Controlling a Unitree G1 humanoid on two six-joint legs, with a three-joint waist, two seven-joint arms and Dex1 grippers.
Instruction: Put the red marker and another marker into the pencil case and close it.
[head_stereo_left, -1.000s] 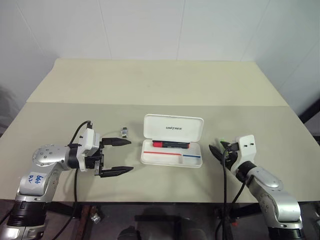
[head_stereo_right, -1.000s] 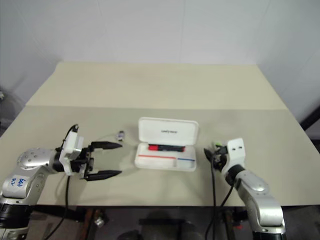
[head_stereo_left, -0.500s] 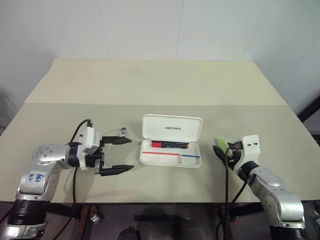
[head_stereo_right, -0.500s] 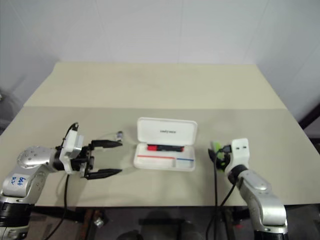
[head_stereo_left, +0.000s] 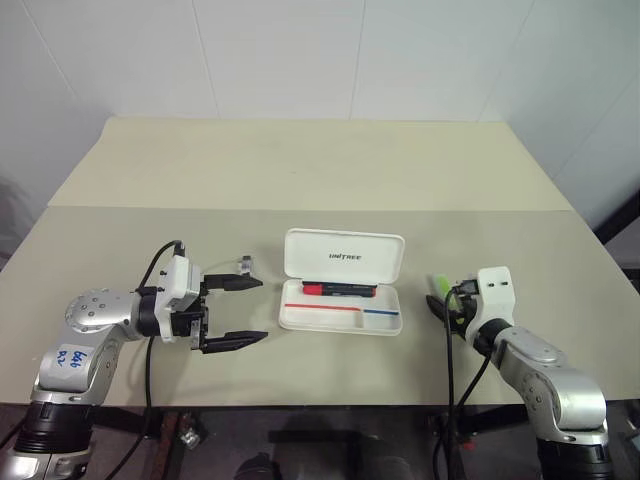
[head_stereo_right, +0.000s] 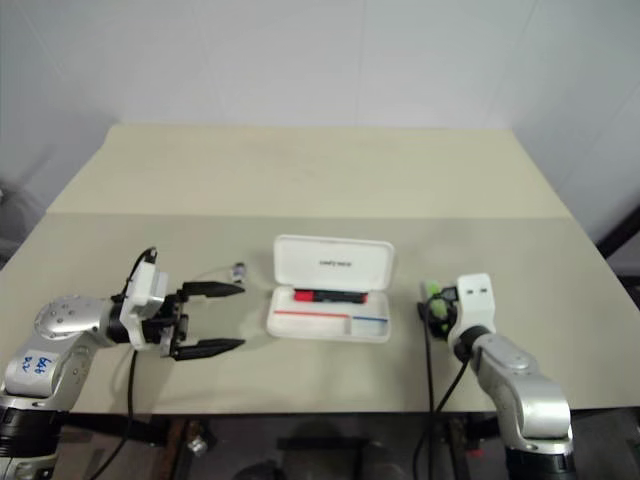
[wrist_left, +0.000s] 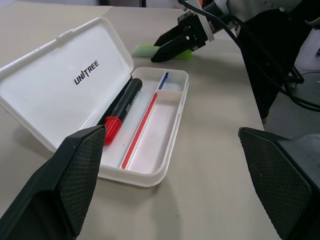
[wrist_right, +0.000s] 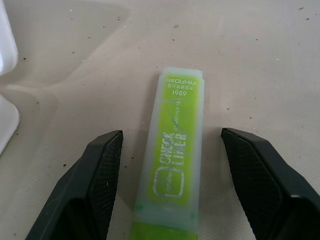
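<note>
The right gripper (wrist_right: 172, 185) reaches forward, low over the table (head_stereo_left: 300, 170). Its fingers are spread, one on each side of the green marker (wrist_right: 175, 160), not touching it. The marker lies flat, right of the open pencil case (head_stereo_left: 343, 282). The red marker (head_stereo_left: 337, 289) lies inside. The left gripper (head_stereo_left: 242, 310) points sideways at the case, fingers wide apart, holding nothing.

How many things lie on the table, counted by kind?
Markers: 2, the red marker and the green marker
Pencil case: 1, lid open
Small grey clip-like piece: 1
Total: 4
</note>
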